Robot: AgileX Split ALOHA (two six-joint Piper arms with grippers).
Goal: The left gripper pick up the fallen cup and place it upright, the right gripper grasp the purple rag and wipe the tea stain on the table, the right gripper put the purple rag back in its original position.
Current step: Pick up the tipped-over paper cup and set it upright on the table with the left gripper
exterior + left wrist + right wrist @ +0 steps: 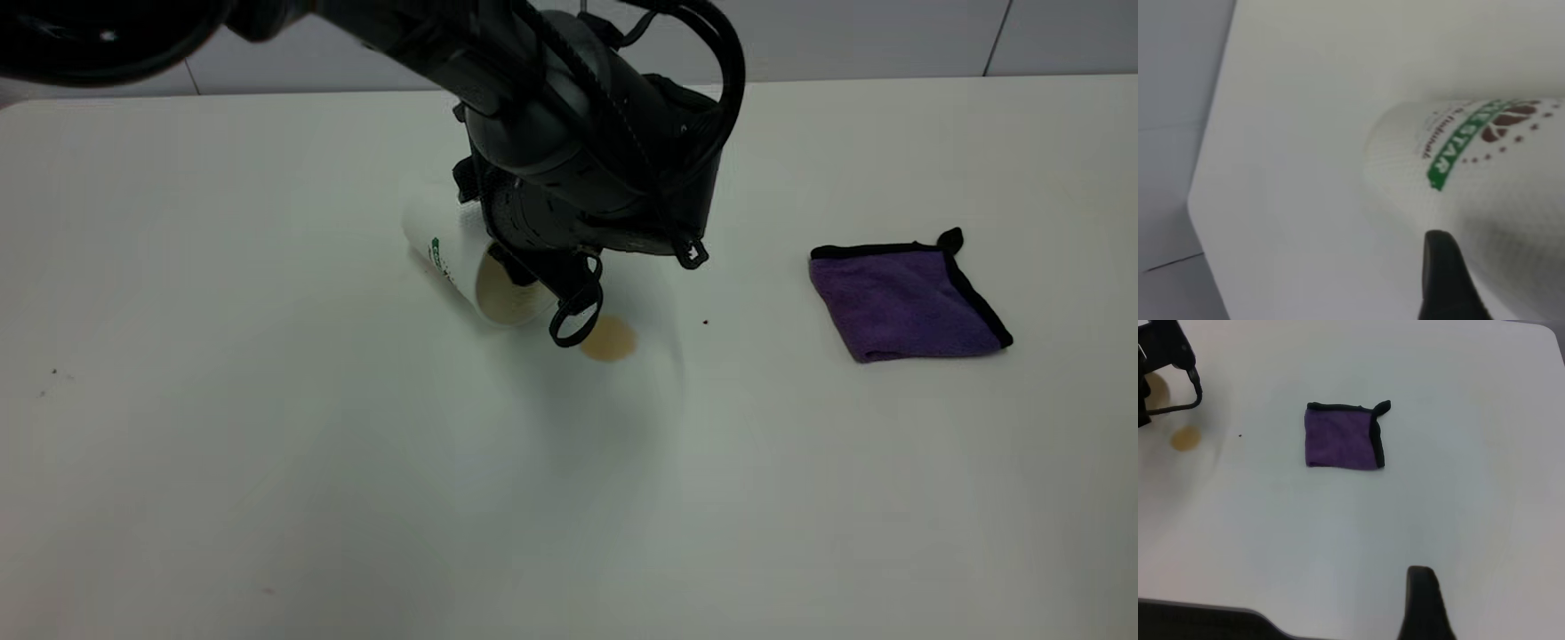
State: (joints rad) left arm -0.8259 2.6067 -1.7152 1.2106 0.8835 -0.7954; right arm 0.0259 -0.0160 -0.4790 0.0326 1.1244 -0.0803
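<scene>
The white paper cup (462, 262) with a green logo lies on its side at the table's middle, its mouth facing the brown tea stain (609, 339). My left gripper (526, 271) is down over the cup, open, with the cup between its jaws. In the left wrist view the cup (1485, 173) takes up the right part of the frame and one finger (1441, 280) lies along its side; the other finger is out of frame. The purple rag (902, 302), edged in black, lies flat at the right. My right gripper (1491, 620) hangs open well short of the rag (1341, 440).
The white table (267, 444) also has a few small dark specks (706, 322). The left arm's bulk (587, 151) hangs above the table's middle and hides the area behind the cup. The stain also shows in the right wrist view (1186, 439).
</scene>
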